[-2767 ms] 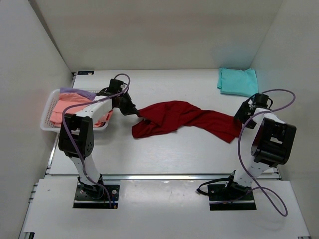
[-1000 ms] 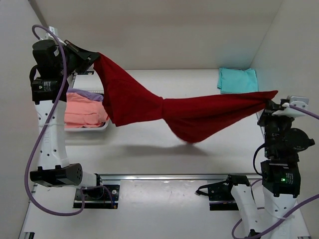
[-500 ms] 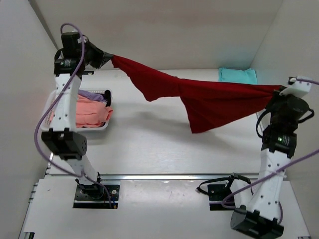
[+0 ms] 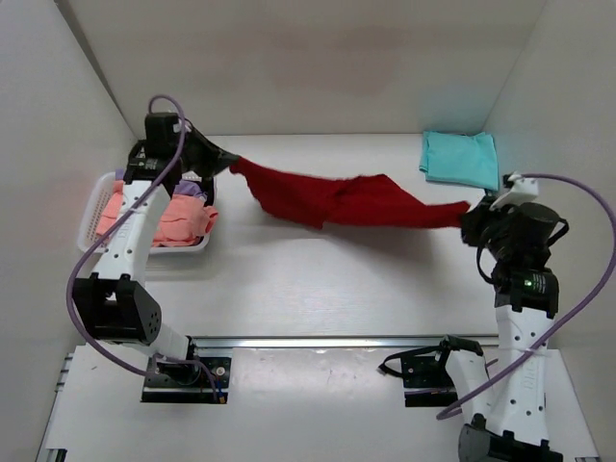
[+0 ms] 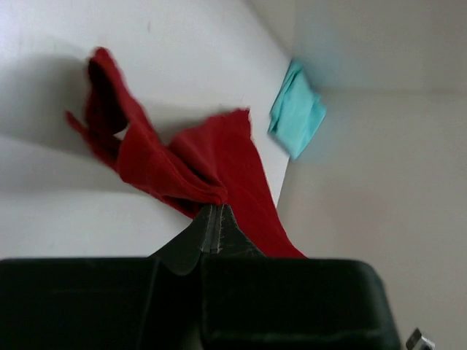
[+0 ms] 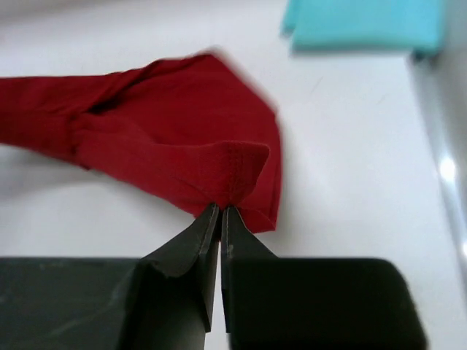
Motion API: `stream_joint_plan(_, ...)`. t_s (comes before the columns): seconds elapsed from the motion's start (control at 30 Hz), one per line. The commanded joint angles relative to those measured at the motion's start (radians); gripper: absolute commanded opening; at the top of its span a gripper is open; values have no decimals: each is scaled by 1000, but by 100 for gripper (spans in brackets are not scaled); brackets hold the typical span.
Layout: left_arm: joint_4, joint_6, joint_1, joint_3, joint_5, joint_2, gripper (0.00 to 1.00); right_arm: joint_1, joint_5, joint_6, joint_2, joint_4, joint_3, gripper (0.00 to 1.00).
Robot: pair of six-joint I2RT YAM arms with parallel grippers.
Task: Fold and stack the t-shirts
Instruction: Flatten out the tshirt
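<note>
Red shirt point(image 4: 337, 200) stretches between my left claw point(image 4: 228, 159) and right claw point(image 4: 469, 211), each clamped on an end (teal shirt point(image 4: 459, 157) far right).

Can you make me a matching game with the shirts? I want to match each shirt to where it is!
Things:
1. dark red t-shirt
2. teal t-shirt
3. salmon pink t-shirt

Places:
A. folded at the far right corner of the table
B. in the white basket
C. stretched between the left hand and the right hand

Pairs: 1-C, 2-A, 3-B
</note>
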Motion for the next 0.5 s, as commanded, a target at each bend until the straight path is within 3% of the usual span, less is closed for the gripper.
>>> stream_joint_plan(0.0, 65, 11, -13, -54, 22, -28, 0, 66, -53, 34, -25, -239, 0, 17)
stream_joint_plan(0.03, 63, 18, -6, -46, 25, -25, 0, 75, -62, 30, -38, -255, -3, 35)
stream_joint_plan(0.13, 60, 24, 0, -28, 25, -9, 0, 57, -120, 41, -7, -197, -65, 48)
stream_joint_plan(0.3, 77, 15, -3, -9, 43, 35, 0, -6, -266, 137, 228, 83, -141, 47)
stream_joint_plan(0.47, 75, 10, 6, 26, 57, 82, 0, 97, -142, 79, 504, 249, -78, 51)
